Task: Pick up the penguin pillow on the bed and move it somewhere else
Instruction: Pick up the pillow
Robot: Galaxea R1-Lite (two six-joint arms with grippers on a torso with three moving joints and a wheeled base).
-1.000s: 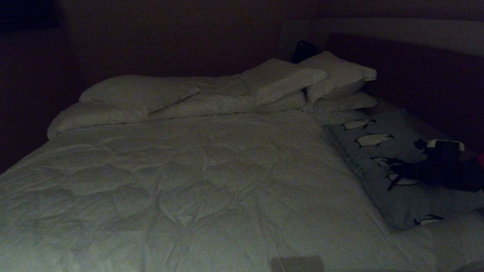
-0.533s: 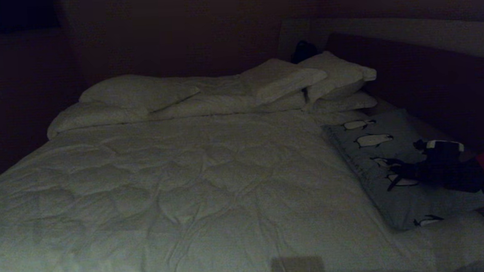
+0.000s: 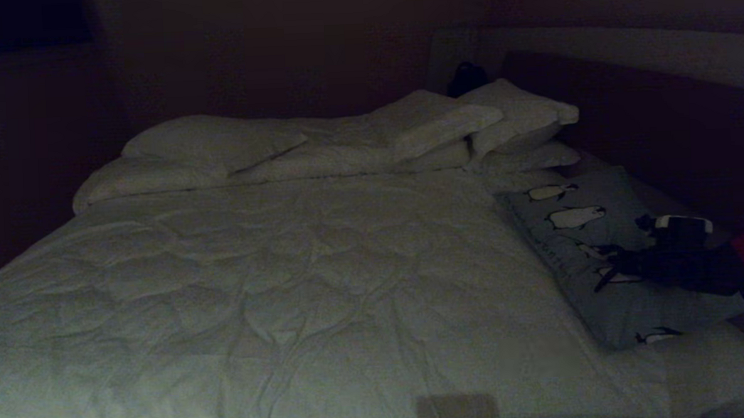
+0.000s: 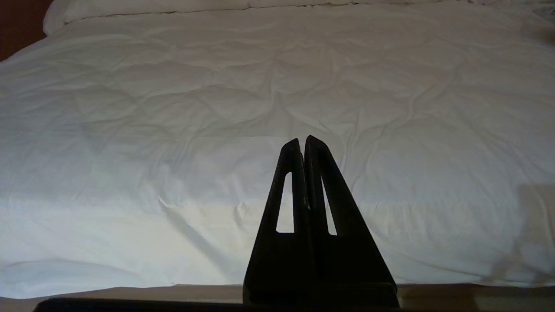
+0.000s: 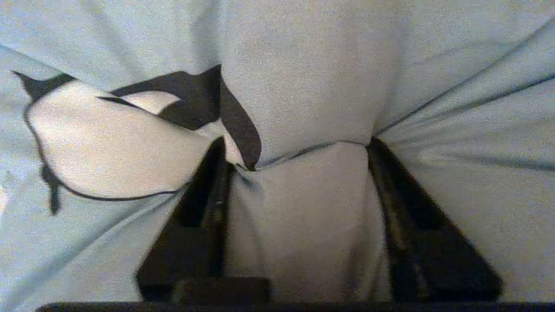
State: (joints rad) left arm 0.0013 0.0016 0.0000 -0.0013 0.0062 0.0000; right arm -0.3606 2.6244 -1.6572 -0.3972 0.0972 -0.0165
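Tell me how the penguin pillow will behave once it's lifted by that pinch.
Probably floppy: the penguin pillow bunches into folds where the right gripper presses in, so its long ends will likely sag. It looks soft and light for its size. The pinch may hold mostly cover fabric, so it could slip or stretch.

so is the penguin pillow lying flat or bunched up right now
Bunched where gripped: the right gripper is shut on a fold of the penguin pillow, creases radiating from it.

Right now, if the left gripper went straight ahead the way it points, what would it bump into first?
Probably the bed: the left gripper points across its white duvet, nothing between. Depth is unclear.
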